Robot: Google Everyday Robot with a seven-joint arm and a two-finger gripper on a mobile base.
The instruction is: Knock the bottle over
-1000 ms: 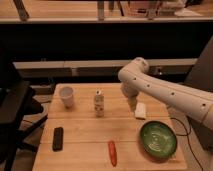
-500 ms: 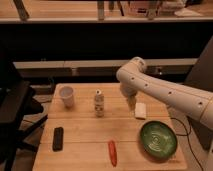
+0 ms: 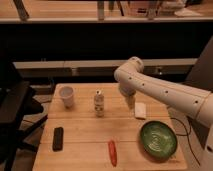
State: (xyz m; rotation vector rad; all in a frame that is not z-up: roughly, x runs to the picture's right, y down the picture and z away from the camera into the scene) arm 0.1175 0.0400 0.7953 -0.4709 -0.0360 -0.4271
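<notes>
My arm (image 3: 165, 92) reaches in from the right and bends down over the back half of the wooden surface (image 3: 85, 127). My jaws hang at its end, pointing downward above the wood, and they stand apart with nothing between them. They are to the right of the bottle (image 3: 99, 103), near it but clearly apart from it, at about the height of its upper half.

The bottle stands upright near the middle of the surface's back part, with its white cap on top and its pale label facing the camera. To its left, a little apart, stands a white paper cup (image 3: 66, 96), also upright with its mouth up.

Just to the right of my jaws a small white block (image 3: 140, 110) lies flat on the wood. Nearer the front, on the right side, sits a green bowl (image 3: 158, 140). A slim red object (image 3: 112, 152) lies near the front edge, roughly in line with the bottle. A flat black rectangular thing (image 3: 58, 138) lies on the front left. A dark chair (image 3: 15, 110) stands beside the surface's left edge.
</notes>
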